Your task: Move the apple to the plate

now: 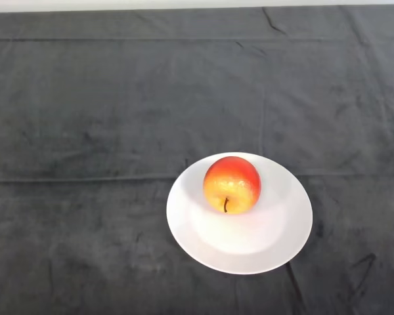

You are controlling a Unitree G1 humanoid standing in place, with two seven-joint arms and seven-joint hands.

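Staged test setup rather than a home, bench [85,111] draped edge to edge in creased dark cloth [328,98], pale strip of wall [184,3] behind

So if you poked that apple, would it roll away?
Probably a little. The apple is round with smooth, shiny skin, so it could roll or slip. It lies tipped, stem toward the camera, on the white plate, whose raised rim would likely stop it. It looks firm, not squishy.

robot body out of frame, n/a
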